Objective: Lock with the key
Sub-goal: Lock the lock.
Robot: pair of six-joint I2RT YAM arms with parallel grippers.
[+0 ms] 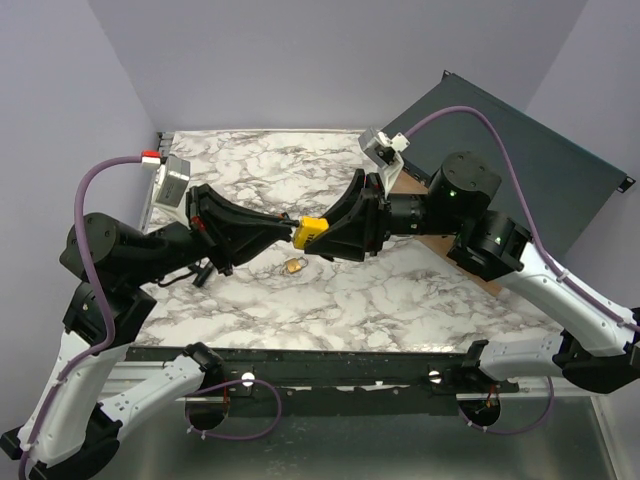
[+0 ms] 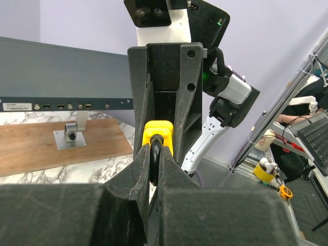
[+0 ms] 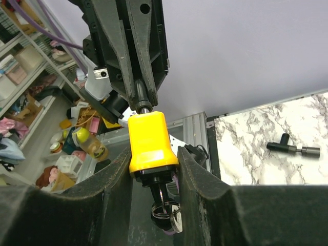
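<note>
Mid-frame, above the worktop (image 1: 400,300), the yellow padlock (image 1: 313,230) is gripped by its shackle (image 3: 143,100) in the fully closed left end effector (image 2: 154,156) and by its body in the partly closed right end effector (image 3: 152,154); the key (image 3: 160,192) is seen inserted, and its turning is judged outstanding.

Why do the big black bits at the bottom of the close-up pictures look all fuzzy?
Left wrist view: the left gripper has its fingers right against the lens, so they blur; the yellow padlock is sharp. Right wrist view: the right gripper has fuzzy fingers too, and the shelves behind are soft. Top view: even light, everything sharp.
</note>
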